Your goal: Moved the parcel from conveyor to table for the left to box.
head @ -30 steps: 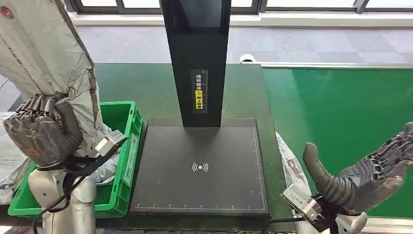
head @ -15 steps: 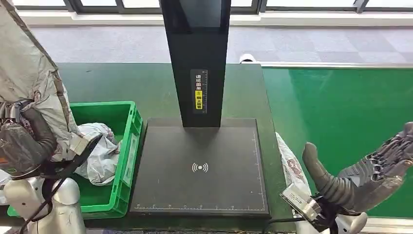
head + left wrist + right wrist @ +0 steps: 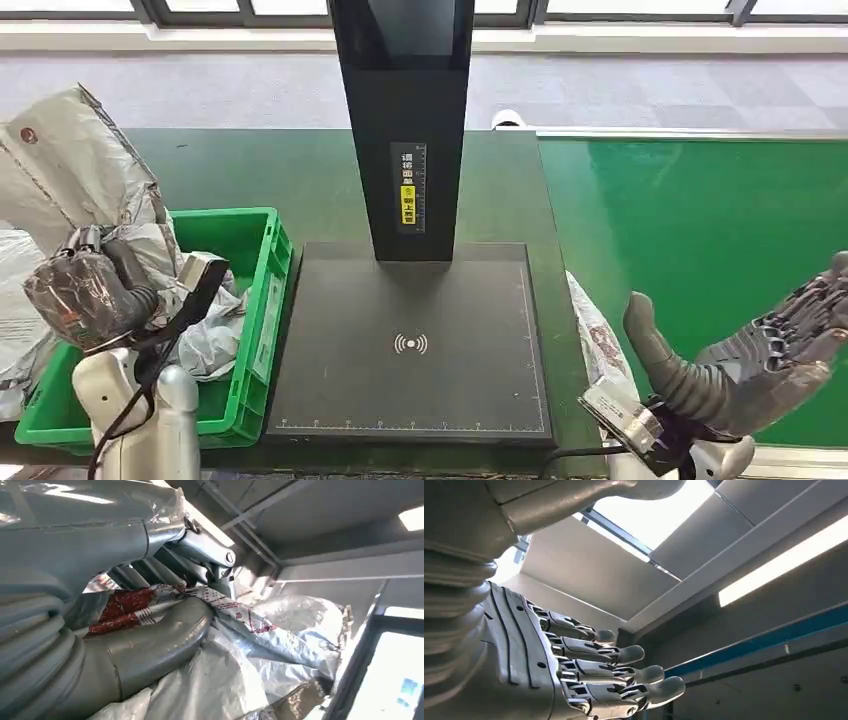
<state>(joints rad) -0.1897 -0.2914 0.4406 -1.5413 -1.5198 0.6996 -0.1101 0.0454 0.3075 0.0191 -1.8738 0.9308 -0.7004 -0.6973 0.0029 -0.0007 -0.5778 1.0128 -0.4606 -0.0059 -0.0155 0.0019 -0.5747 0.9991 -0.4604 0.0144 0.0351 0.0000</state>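
One parcel is being clamped by our left hand; we are advising lowering it squarely into the crate beneath before releasing.

The head view looks forward and down from high on the robot over the black scanner stand, green crate and conveyor belt. The left wrist view sits close behind the left hand, sharing its silver parcel. The right wrist view faces the ceiling past the right hand.
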